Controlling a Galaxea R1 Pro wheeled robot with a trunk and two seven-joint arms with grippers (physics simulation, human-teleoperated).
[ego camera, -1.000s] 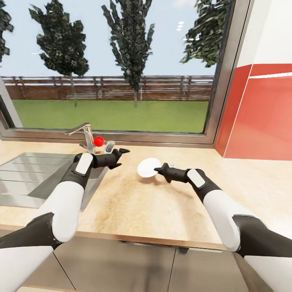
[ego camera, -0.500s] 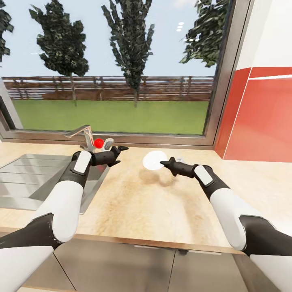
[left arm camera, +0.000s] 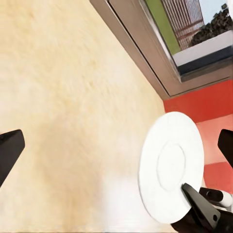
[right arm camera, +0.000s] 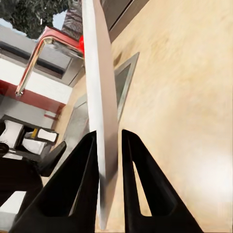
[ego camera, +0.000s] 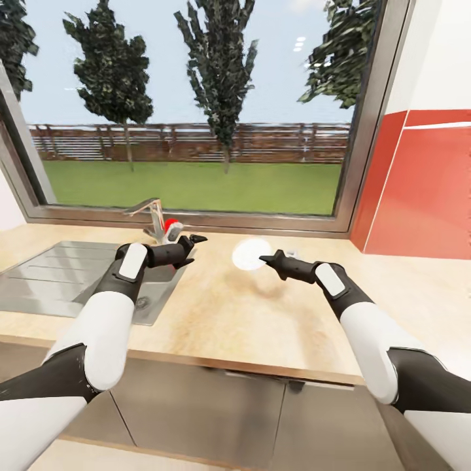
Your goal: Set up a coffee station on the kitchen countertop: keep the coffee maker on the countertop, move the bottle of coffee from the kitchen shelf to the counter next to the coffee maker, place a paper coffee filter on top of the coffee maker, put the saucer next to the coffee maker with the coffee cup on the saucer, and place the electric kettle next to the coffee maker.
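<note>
Now right gripper point(right arm camera: 108, 194) clenched on saucer point(ego camera: 251, 254) rim, holding it on edge above bench point(ego camera: 222, 314). Left gripper point(ego camera: 193, 244) released, empty, I think. Saucer not yet set down; coffee maker, cup, kettle, filter, bottle all still to handle. Sink point(ego camera: 59, 278), faucet point(ego camera: 147, 219), window point(ego camera: 196, 111) beyond.

Bright daylight from the window point(ego camera: 196, 131); soft renders.

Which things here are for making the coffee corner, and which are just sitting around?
For the job:
- saucer, pinched on edge in the right end effector
- countertop, where it will go

Just around:
- sink
- faucet
- red thing by the faucet
- left end effector, holding nothing
</note>
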